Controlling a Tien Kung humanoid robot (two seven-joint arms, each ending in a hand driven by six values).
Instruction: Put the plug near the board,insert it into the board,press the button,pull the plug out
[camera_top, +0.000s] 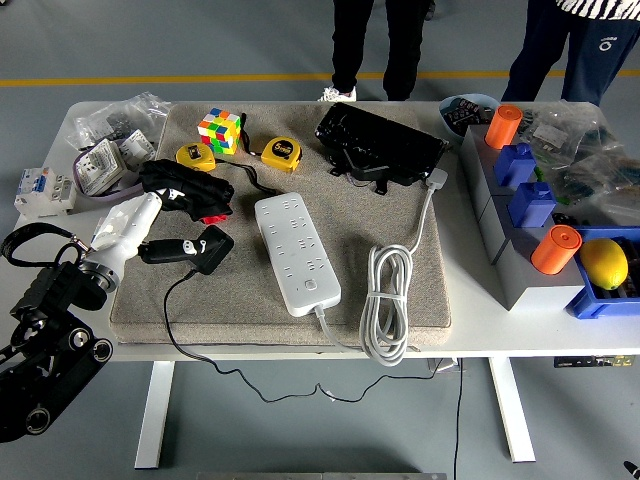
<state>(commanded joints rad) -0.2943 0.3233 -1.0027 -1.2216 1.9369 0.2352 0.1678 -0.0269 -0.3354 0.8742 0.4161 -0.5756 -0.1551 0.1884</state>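
Observation:
A white power strip lies lengthwise on the grey mat, its button at the near end. Its white cord is coiled to the right and ends in a white plug. A black plug with a thin black cable lies on the mat left of the strip. My left hand, on a white forearm, is right at this plug with its fingers open and nothing clearly gripped. I cannot tell whether it touches the plug.
Beyond the strip sit a Rubik's cube, two yellow tape measures and a black device. Grey and blue boxes with orange cylinders and a lemon fill the right. Bagged parts lie far left. People's legs stand behind the table.

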